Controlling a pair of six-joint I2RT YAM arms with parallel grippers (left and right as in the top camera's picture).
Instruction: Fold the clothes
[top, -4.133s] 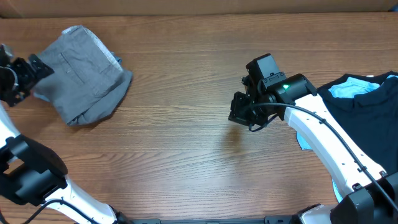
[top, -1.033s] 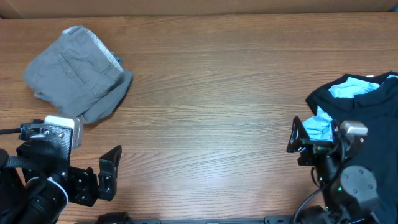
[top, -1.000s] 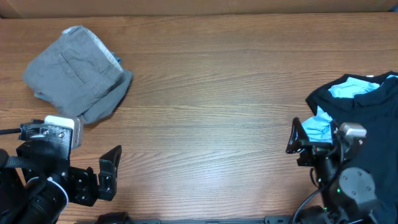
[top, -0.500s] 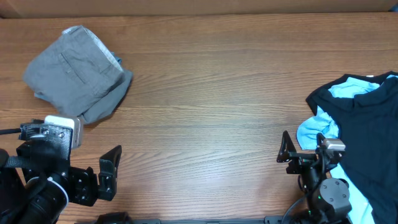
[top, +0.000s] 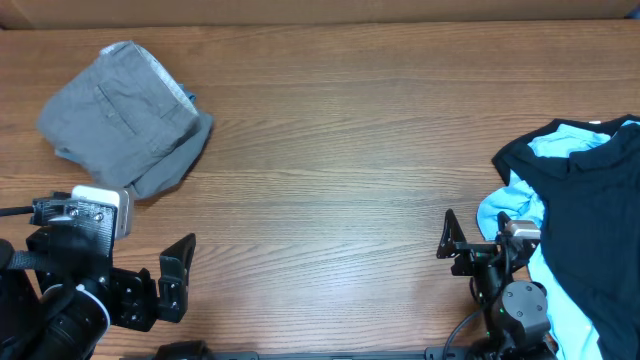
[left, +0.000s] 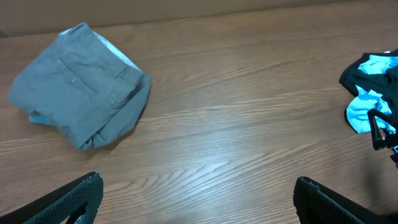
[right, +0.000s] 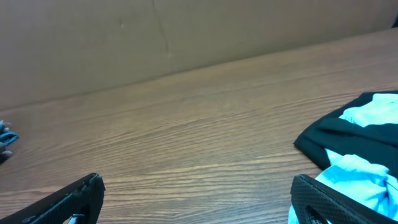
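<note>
Dark shirt (top: 590, 200) crumpled, long axis running near-to-far, partly out of frame. Folded grey garment (top: 125, 120) well apart from it, skewed. I read left gripper (left: 199, 188) and right gripper (right: 196, 190) both spread wide.

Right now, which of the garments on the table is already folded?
The grey garment at the far left: it sits as a compact, squared-off bundle. The black and light-blue pile at the right edge lies loose and crumpled, not folded.

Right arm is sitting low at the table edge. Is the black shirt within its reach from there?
Probably yes. The open right gripper sits just beside the black shirt; only light blue cloth and bare table lie between, nothing blocking.
</note>
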